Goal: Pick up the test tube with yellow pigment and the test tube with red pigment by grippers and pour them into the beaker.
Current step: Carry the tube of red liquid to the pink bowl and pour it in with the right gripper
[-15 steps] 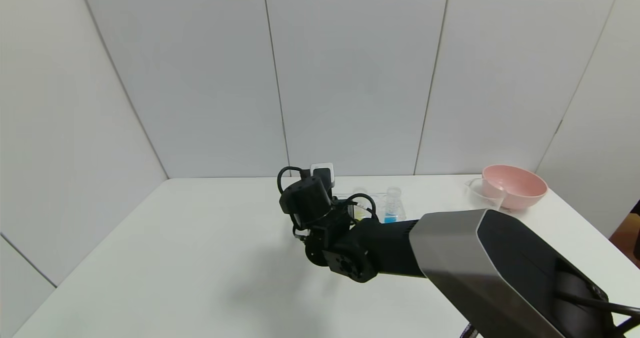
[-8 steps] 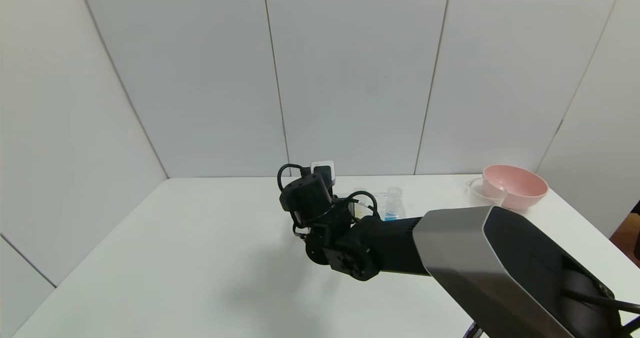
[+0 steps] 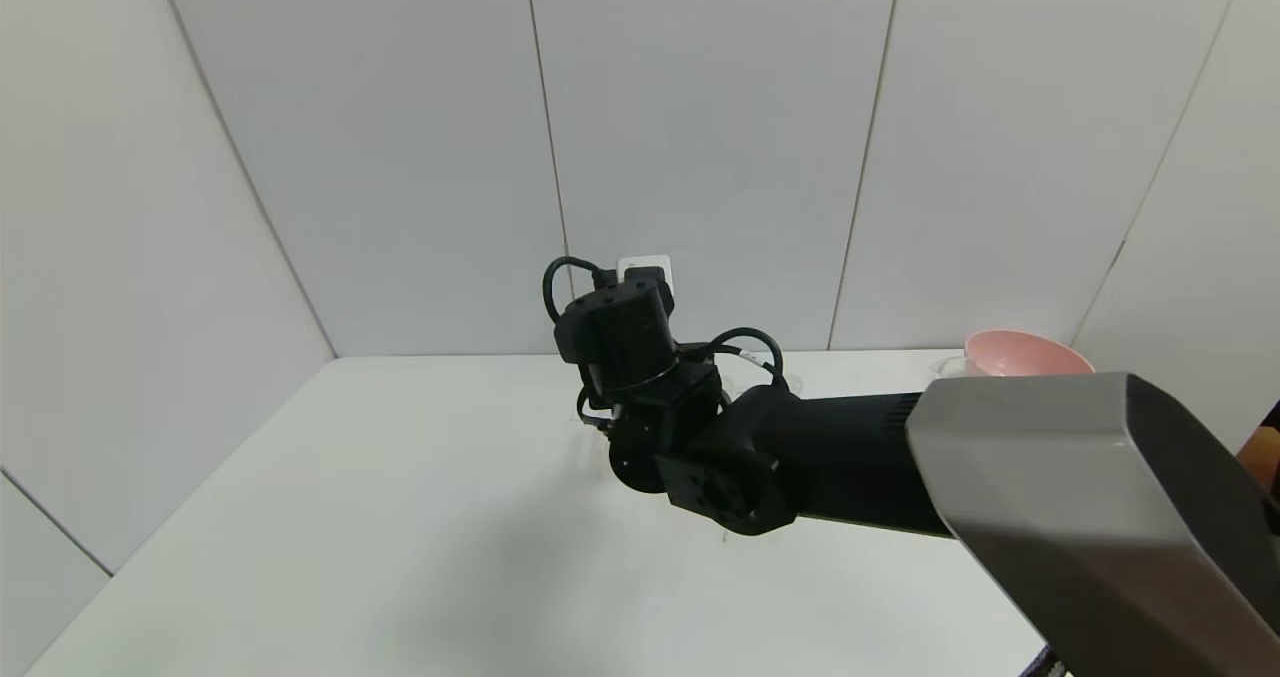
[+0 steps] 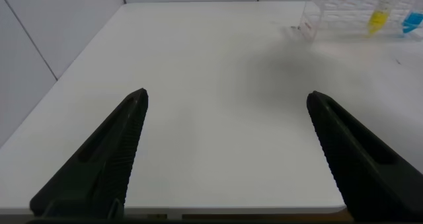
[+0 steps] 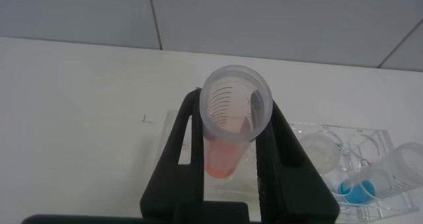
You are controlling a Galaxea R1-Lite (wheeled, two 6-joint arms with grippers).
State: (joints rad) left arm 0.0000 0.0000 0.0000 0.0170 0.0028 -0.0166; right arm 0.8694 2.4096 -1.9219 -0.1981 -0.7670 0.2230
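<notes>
The black right gripper [image 5: 231, 164] pinches the small clear test tube with red pigment [image 5: 232, 121] between its jaws, the tube held upright with its ridged rim open at the top and a little red-orange liquid at its round bottom. In the head view the right arm reaches in over the middle of the white table [image 3: 400, 517], its wrist raised above the surface and hiding the tube. A clear plastic rack [image 5: 357, 161] stands on the table just beyond the gripper, with a tube of blue liquid [image 5: 373, 181] leaning in it. The test tube with yellow pigment [image 4: 378, 16] sits in that rack at the far side of the table. The left gripper [image 4: 228, 151] hovers well above the bare table, jaws spread wide. A pink bowl [image 3: 1015, 353] sits at the far right corner.
</notes>
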